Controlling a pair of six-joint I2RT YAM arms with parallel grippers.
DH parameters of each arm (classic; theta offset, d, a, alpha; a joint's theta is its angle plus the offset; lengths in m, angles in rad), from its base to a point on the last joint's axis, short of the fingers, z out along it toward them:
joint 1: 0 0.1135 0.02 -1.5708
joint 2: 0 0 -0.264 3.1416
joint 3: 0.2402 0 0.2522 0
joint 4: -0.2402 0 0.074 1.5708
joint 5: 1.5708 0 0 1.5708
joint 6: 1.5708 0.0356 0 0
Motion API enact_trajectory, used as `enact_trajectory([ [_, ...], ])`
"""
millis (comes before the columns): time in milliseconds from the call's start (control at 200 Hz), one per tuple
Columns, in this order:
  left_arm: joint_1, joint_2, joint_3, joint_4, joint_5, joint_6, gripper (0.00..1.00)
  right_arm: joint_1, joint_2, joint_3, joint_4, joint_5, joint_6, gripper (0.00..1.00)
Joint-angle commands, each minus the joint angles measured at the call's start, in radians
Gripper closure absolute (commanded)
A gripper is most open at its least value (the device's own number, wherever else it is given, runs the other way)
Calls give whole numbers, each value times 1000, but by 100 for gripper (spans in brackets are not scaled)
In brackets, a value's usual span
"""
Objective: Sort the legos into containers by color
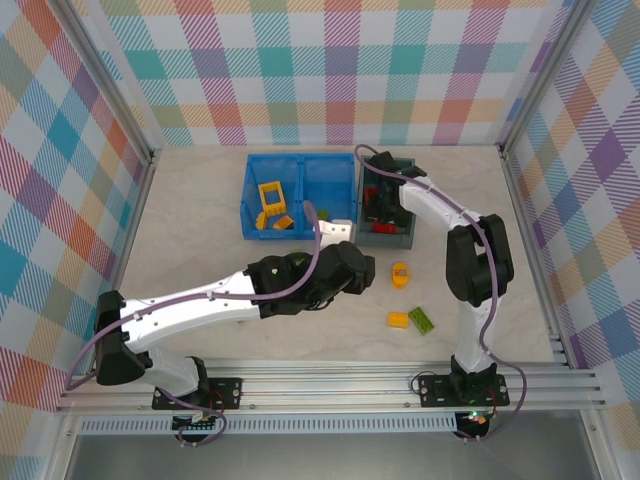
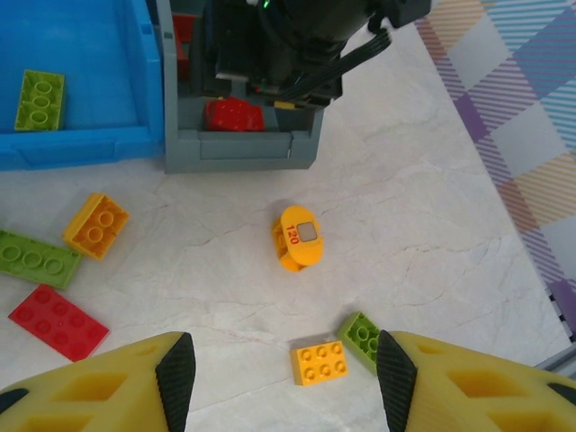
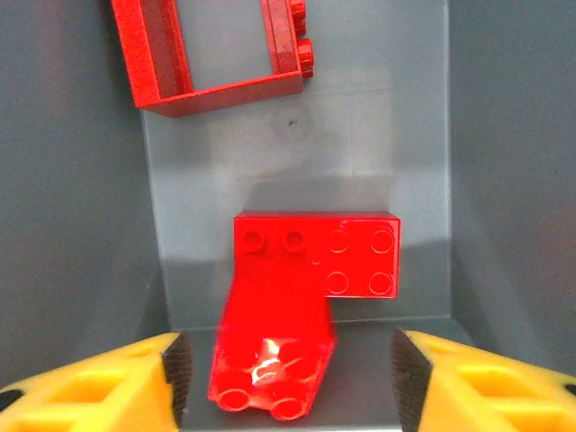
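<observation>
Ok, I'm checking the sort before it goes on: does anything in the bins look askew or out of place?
One thing: in the dark grey bin, a tilted red brick leans, blurred, on a flat red brick, between the right fingers. It looks freshly dropped, not settled.

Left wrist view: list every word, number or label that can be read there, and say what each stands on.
"120": red digits on the top of the rounded yellow piece lying on the table, next to a small grey square on the same face.
No other text can be read in this view; the bricks and bins show none.
In the top view the same piece is too small for its marking to be read.
</observation>
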Motion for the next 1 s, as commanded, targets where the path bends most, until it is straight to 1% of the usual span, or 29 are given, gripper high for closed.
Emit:
enact_trajectory([
  [0,-23,-26,-44,5,-22,-36,42,-1,-87,15,-18,-11,-22,35],
  [120,-28,-15,-61,7,-18,-71,41,13,-173,-1,-11,-7,-36,35],
  [235,-29,-29,-82,-25,-49,-123,41,22,-239,0,-31,-1,-46,35],
  [430,-18,-86,-110,-212,-122,-234,38,36,-372,-57,-37,12,-69,37],
  [565,21,-184,-196,-391,-155,-376,34,113,-486,-141,-47,52,-75,38],
  [630,72,-263,-276,-459,-137,-440,30,177,-551,-200,-42,56,-62,39],
  [695,148,-361,-372,-488,-85,-463,29,278,-617,-265,-24,55,-54,38],
  [765,259,-463,-480,-491,-5,-459,27,408,-672,-336,19,48,-47,37],
  [820,352,-521,-553,-473,69,-427,25,500,-698,-376,38,40,-21,37],
  [890,445,-561,-630,-428,147,-388,24,604,-713,-415,74,23,4,35],
  [910,467,-564,-647,-410,167,-378,23,627,-715,-423,88,15,7,34],
  [995,547,-541,-705,-326,258,-348,22,719,-715,-468,163,-39,-3,31],
])
